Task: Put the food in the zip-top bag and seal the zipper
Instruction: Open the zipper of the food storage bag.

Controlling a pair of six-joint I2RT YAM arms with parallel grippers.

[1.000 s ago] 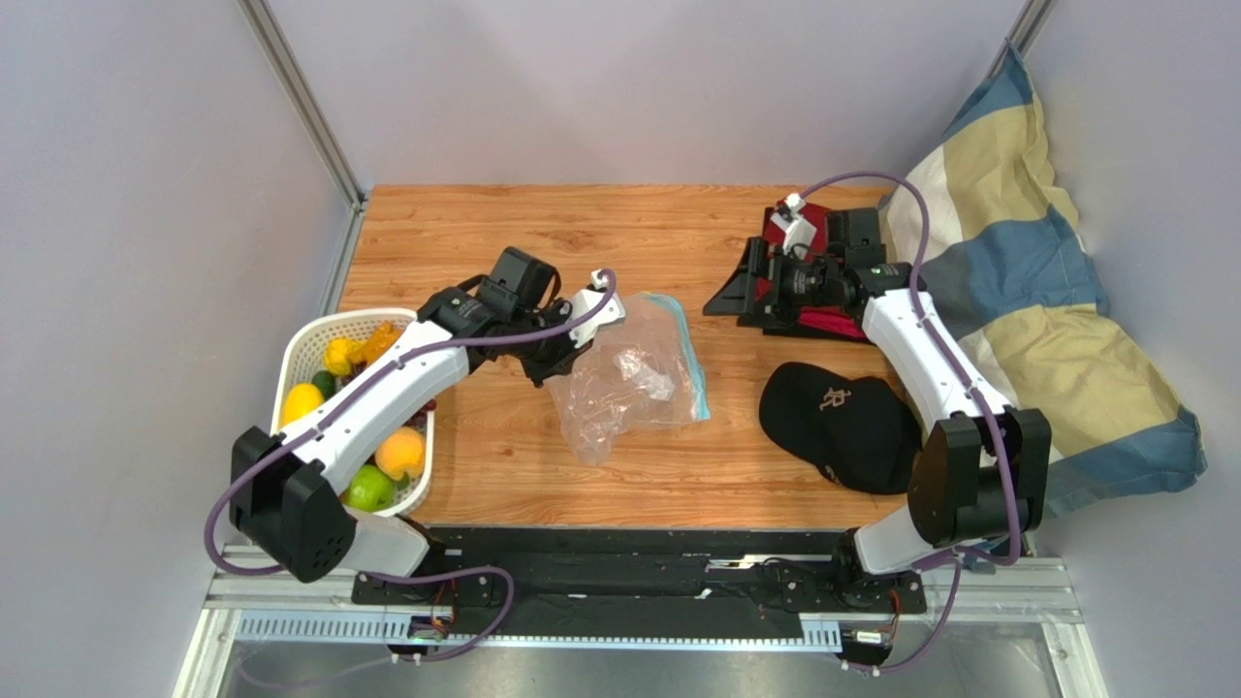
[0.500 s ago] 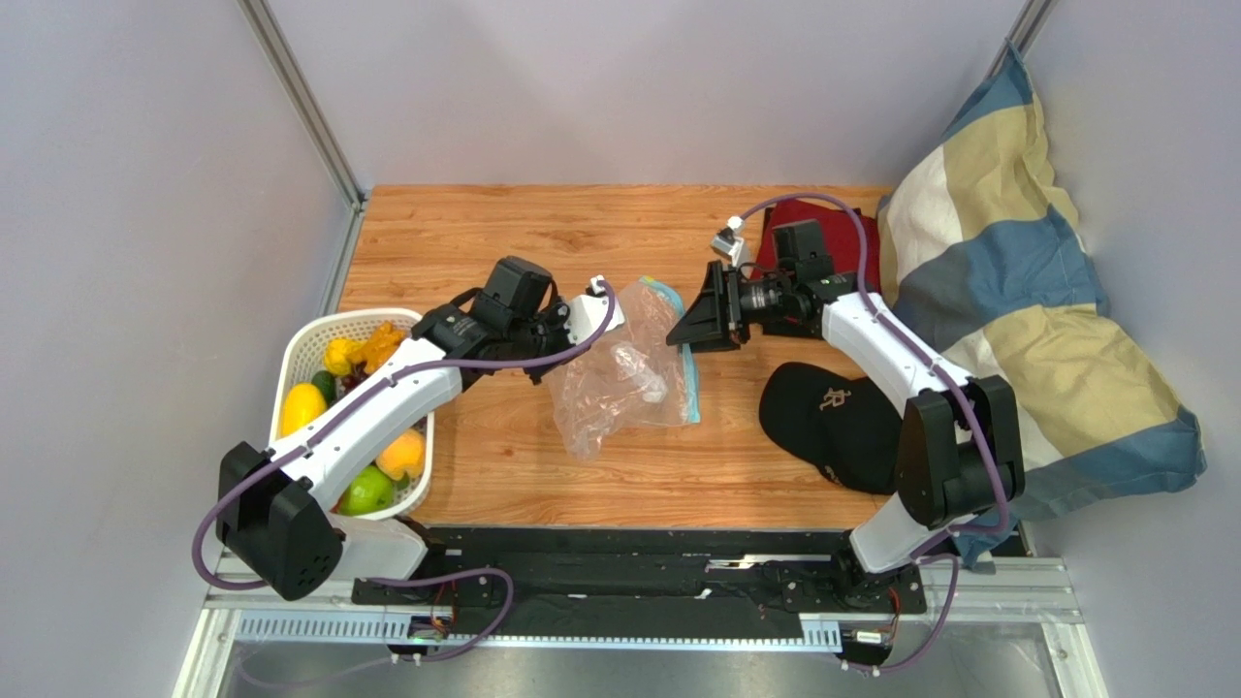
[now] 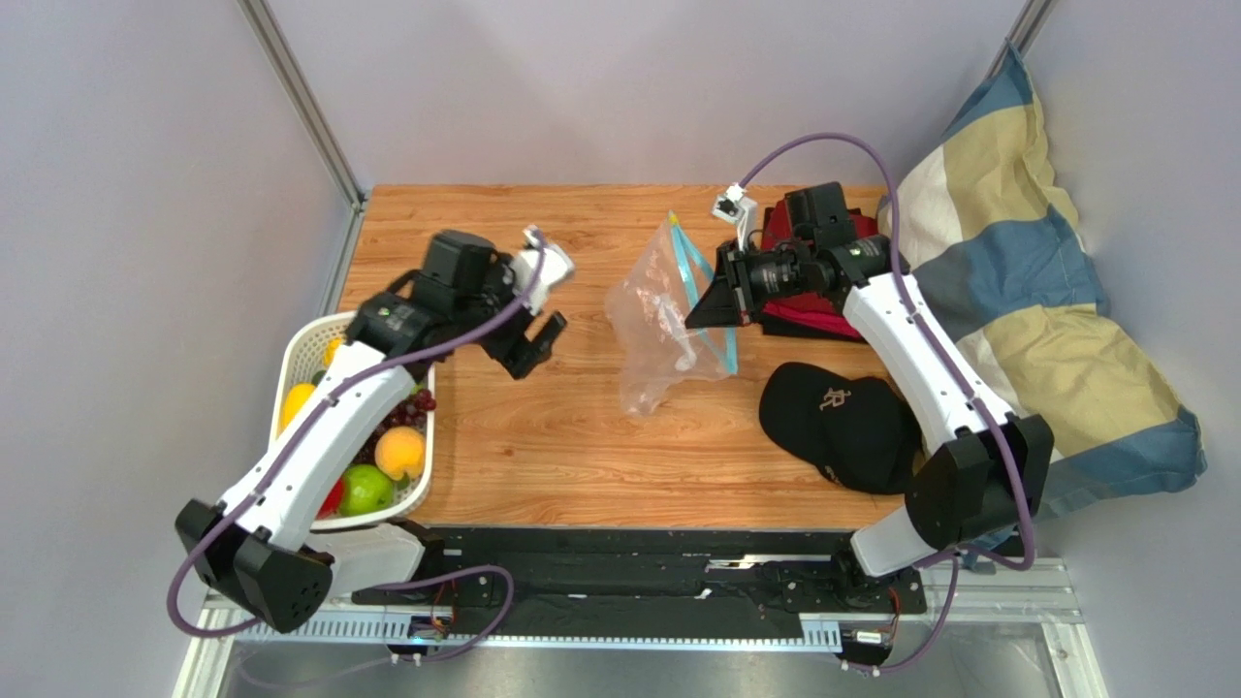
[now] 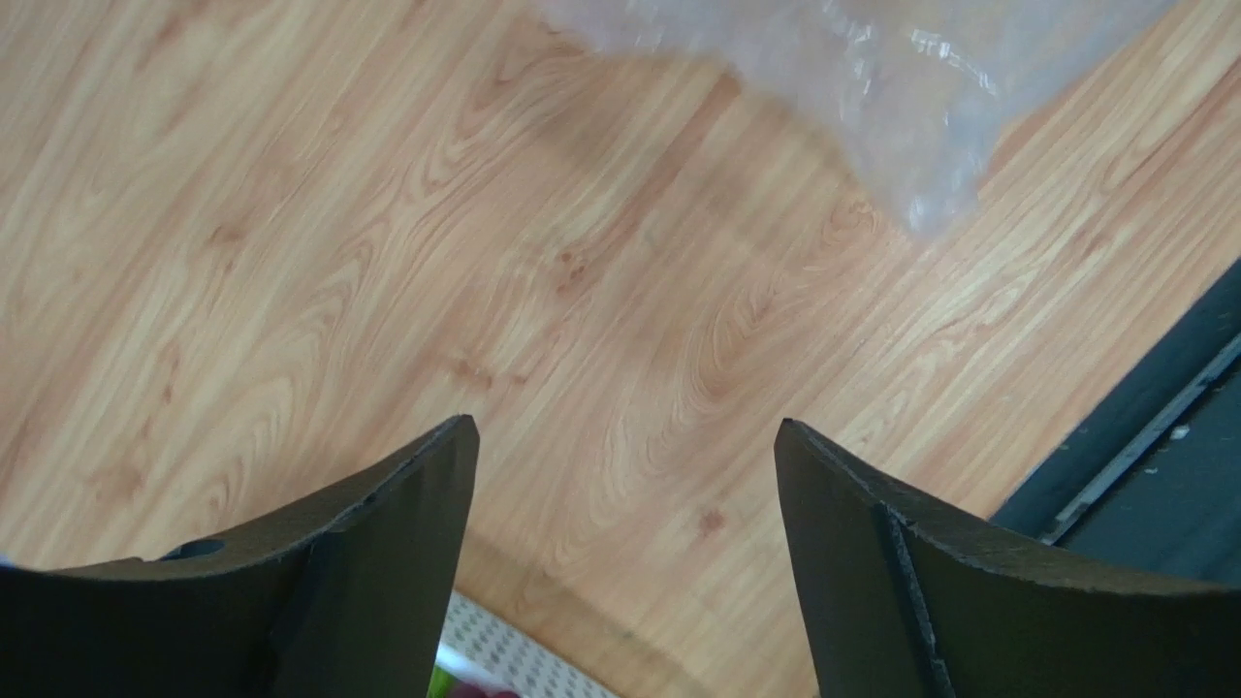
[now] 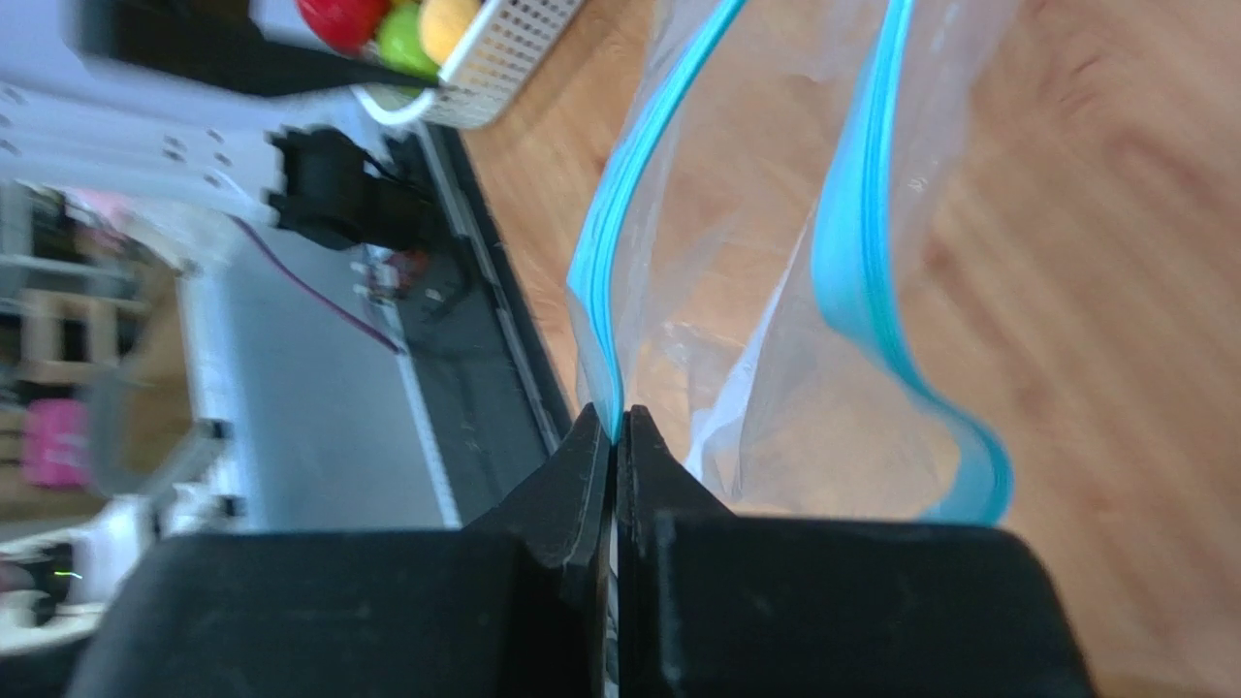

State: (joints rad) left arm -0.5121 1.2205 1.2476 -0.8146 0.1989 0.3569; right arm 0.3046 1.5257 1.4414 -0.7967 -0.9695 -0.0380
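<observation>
Black cap (image 3: 841, 425) near bag (image 3: 663, 313), seemingly hanging | right jaws pinching zipper (image 5: 595, 298) | left jaws spread beside basket (image 3: 286, 375)

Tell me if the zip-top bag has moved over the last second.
Yes. The zip-top bag, pinched by the right tool, has shifted back and right, no longer level with the black cap.

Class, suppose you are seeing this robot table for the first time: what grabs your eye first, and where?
The clear crinkly zip-top bag with its light blue zipper strip hangs at the middle of the wooden table, one lip pinched in the right gripper, mouth gaping. At the table's left edge, a white slatted basket holds glossy coloured fruits, and the open left gripper hovers over bare wood beside it.
</observation>
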